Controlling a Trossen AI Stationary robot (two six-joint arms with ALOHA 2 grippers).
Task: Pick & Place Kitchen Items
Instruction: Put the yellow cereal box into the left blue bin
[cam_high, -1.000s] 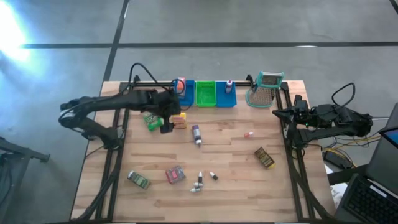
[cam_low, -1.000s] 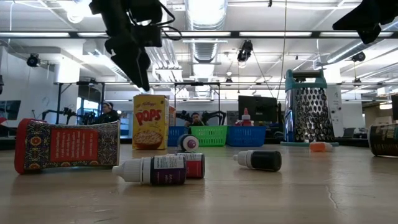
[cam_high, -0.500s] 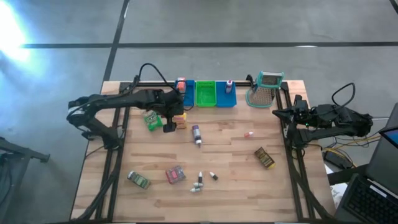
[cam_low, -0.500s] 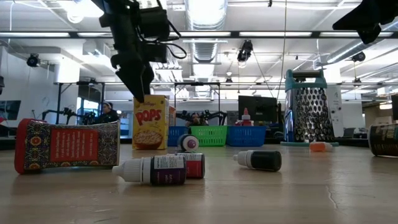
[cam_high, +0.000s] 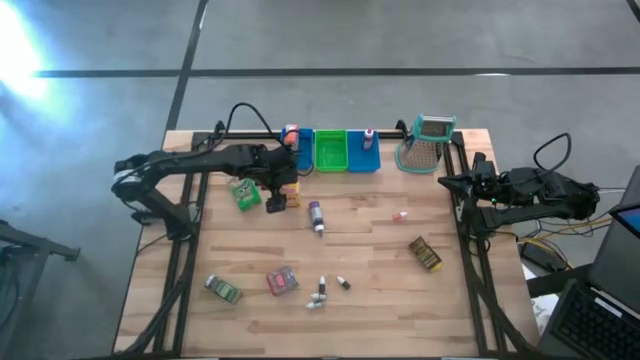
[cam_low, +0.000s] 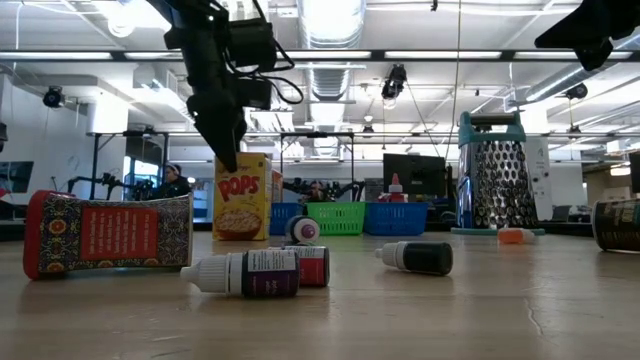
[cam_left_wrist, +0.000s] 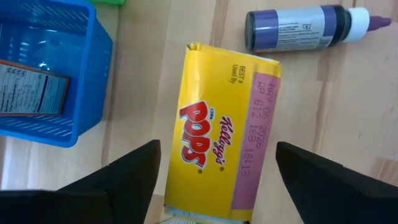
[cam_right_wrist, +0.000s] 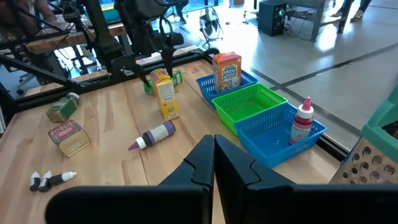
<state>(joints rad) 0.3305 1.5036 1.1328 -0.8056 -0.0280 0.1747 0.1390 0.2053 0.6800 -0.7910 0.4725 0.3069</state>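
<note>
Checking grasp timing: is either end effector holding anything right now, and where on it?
Nothing held. Left end effector straddles the yellow Pops box, fingers apart and clear of its sides. Right end effector is shut and empty.

left gripper (cam_high: 277, 203) shifts right, now directly over yellow Pops box (cam_high: 289, 190) | lowers toward it | fingers narrowing
</note>
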